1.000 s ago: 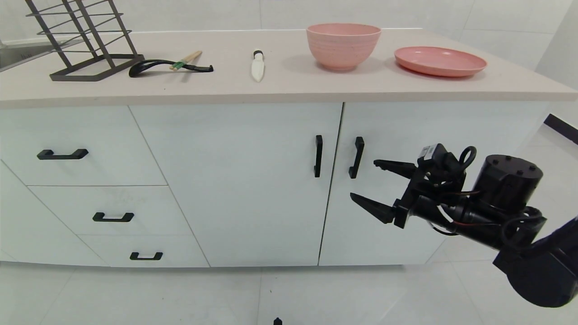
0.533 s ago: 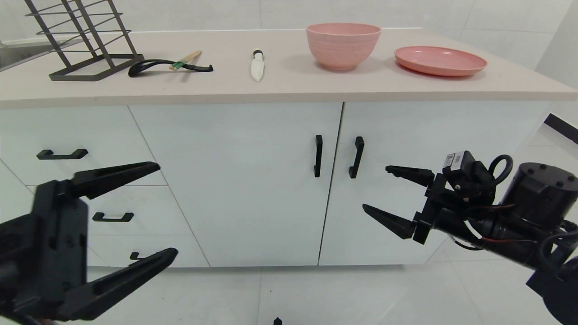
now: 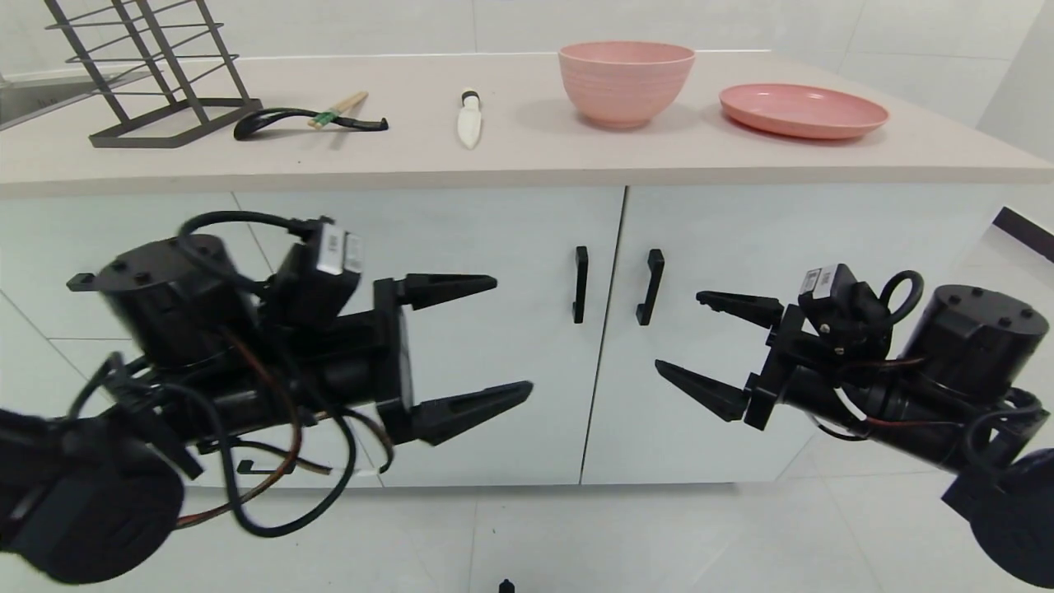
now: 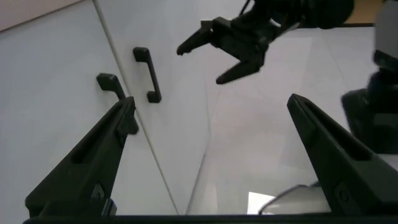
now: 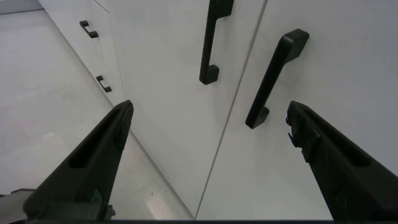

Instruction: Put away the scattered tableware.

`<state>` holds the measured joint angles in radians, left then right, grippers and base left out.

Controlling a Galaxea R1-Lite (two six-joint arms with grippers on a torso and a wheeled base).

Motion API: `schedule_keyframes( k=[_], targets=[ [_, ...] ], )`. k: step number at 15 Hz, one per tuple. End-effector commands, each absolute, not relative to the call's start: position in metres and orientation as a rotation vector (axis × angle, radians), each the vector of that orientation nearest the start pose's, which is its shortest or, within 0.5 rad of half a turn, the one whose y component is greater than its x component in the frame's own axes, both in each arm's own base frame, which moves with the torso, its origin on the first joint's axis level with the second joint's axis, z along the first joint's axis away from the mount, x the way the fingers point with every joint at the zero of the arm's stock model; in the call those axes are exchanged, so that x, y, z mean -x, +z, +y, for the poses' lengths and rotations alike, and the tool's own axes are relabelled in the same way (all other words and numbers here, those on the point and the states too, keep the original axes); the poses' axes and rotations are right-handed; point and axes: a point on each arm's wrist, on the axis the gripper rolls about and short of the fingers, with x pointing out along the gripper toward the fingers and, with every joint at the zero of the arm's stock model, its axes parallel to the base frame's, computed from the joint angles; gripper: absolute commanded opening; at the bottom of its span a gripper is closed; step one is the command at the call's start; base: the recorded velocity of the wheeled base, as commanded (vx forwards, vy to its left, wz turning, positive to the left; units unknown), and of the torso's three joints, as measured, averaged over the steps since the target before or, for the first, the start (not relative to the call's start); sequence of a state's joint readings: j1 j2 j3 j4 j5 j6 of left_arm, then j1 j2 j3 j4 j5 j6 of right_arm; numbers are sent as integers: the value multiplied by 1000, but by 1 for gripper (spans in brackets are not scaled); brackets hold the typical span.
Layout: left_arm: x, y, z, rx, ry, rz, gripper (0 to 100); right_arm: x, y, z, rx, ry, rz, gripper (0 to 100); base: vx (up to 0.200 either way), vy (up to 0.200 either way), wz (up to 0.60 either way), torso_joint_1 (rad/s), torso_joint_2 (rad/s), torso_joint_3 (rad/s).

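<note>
On the counter top lie a pink bowl (image 3: 626,81), a pink plate (image 3: 803,110), a white knife with a black handle (image 3: 469,120), a black ladle (image 3: 305,120) and chopsticks (image 3: 338,109) across it. Both arms hang below counter level, facing the white cabinet doors. My left gripper (image 3: 494,343) is open and holds nothing, left of the two vertical door handles (image 3: 580,284). My right gripper (image 3: 700,342) is open too, just right of the handles (image 5: 273,78). In the left wrist view the open right gripper (image 4: 214,53) shows beyond the handles (image 4: 146,74).
A black wire rack (image 3: 152,74) stands at the counter's far left beside a sink edge (image 3: 33,95). Drawers with black handles (image 3: 114,282) fill the cabinet's left side. White tiled floor (image 3: 626,535) lies below.
My left arm has swung down and rightward into view, its open gripper now level with the cabinet doors. The right gripper has shifted slightly right and back, still open.
</note>
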<state>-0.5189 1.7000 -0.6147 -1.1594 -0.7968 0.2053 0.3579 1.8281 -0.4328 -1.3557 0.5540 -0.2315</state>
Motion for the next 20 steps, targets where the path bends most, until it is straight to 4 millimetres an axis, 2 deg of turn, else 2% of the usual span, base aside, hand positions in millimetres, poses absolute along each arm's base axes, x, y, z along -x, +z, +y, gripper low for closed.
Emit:
schedule_keyframes(
  k=[1, 3, 7, 9, 12, 14, 18, 20],
  targets=[
    [-260, 167, -203, -179, -1332, -186, 100, -272, 120, 113, 210, 914, -52, 100, 0, 0, 0, 0, 0, 0],
    [-272, 164, -221, -171, -1317, -193, 100, -288, 115, 119, 210, 919, -56, 100, 0, 0, 0, 0, 0, 0],
    [-282, 149, -227, -171, -1326, -160, 100, -299, 113, 108, 210, 888, -57, 100, 0, 0, 0, 0, 0, 0],
    [-293, 140, -235, -173, -1341, -157, 100, -309, 112, 109, 210, 915, -76, 100, 0, 0, 0, 0, 0, 0],
    [-296, 137, -238, -160, -1601, -211, 100, -315, 114, 114, 211, 939, -99, 100, 0, 0, 0, 0, 0, 0],
    [-305, 134, -243, -117, -1516, -171, 100, -320, 108, 114, 209, 937, -86, 100, 0, 0, 0, 0, 0, 0],
    [-304, 137, -247, -96, -1425, -154, 100, -331, 105, 121, 213, 949, -104, 100, 0, 0, 0, 0, 0, 0],
    [-298, 142, -252, -76, -1333, -162, 100, -337, 101, 135, 212, 1034, -130, 100, 0, 0, 0, 0, 0, 0]
  ],
)
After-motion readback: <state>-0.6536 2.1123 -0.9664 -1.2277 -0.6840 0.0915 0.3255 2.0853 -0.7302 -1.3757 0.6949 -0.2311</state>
